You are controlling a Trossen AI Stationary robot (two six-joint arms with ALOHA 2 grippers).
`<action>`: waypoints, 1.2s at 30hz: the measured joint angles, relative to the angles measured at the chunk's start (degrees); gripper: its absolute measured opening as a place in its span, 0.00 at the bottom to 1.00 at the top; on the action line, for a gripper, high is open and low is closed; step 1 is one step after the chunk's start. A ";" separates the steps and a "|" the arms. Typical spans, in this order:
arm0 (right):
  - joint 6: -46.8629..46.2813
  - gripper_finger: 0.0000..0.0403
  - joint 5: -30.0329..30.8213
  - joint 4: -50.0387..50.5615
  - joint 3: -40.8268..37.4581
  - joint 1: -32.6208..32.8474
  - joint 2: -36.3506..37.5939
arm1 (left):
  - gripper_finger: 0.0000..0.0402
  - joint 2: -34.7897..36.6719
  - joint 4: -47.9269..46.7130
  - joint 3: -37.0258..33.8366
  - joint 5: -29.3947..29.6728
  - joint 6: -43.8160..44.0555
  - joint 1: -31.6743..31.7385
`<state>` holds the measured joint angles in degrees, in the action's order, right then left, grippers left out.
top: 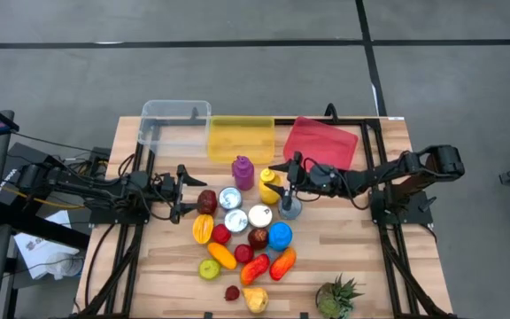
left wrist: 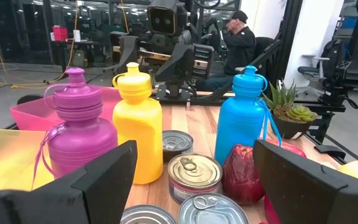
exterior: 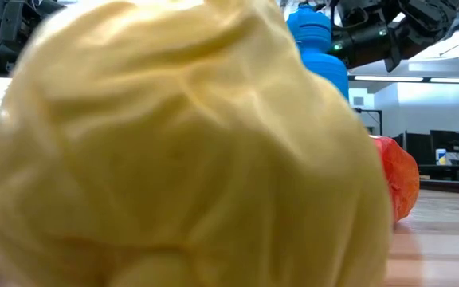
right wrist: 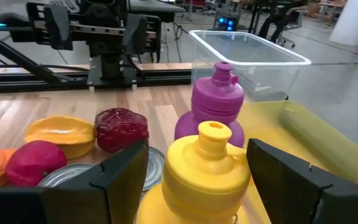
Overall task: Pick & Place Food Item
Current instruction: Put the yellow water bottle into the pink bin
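Both arms low, reaching inward — left gripper (top: 184,188) fingers spread; right gripper (top: 292,180) fingers spread astride yellow bottle (right wrist: 205,167).

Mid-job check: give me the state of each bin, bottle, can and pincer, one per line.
Clear bin: empty, upright.
Yellow bin: empty.
Red bin: empty.
Purple bottle: upright, capped.
Yellow bottle: upright, capped.
Blue bottle: upright, capped.
Cans: upright, sealed.
Left pincer: open, empty.
Right pincer: open, around the yellow bottle.
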<state>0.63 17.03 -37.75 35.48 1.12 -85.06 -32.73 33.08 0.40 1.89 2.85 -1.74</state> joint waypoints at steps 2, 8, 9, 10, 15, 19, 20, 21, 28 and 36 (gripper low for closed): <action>0.06 0.66 1.45 0.50 0.00 0.24 0.00 | 0.78 -0.02 -0.02 0.00 0.00 0.00 -0.02; 0.48 0.66 4.22 1.00 0.00 0.95 0.00 | 0.78 -0.02 -0.07 0.00 0.00 0.00 -0.02; 0.49 0.66 4.79 1.08 0.00 1.15 0.00 | 0.78 -0.02 -0.09 0.00 0.00 0.00 -0.01; 0.74 0.66 5.44 1.11 0.00 1.25 0.00 | 0.78 0.00 -0.09 0.00 0.00 0.00 0.00; 1.53 0.66 7.43 1.11 0.00 2.38 0.00 | 0.78 -0.02 -0.09 0.00 0.00 0.00 -0.02; 2.10 0.66 7.50 0.16 -0.04 3.22 0.00 | 0.78 0.00 -0.09 0.00 0.00 -0.02 -0.01; 2.28 0.66 7.50 -0.28 -0.05 3.47 0.00 | 0.78 -0.01 -0.09 0.00 0.00 -0.01 -0.01; 2.46 0.66 7.50 -0.78 -0.07 3.61 0.00 | 0.78 -0.01 -0.09 0.00 0.00 0.00 -0.02; 2.53 0.66 7.52 -1.14 -0.07 3.66 0.00 | 0.78 0.00 -0.09 0.00 0.00 0.00 0.00; 2.38 0.57 8.57 -0.78 -0.07 3.64 0.00 | 0.78 0.00 -0.09 0.00 0.00 0.00 0.00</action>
<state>3.01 25.61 -38.52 35.42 4.75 -85.06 -32.73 32.99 0.40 1.89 2.85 -1.74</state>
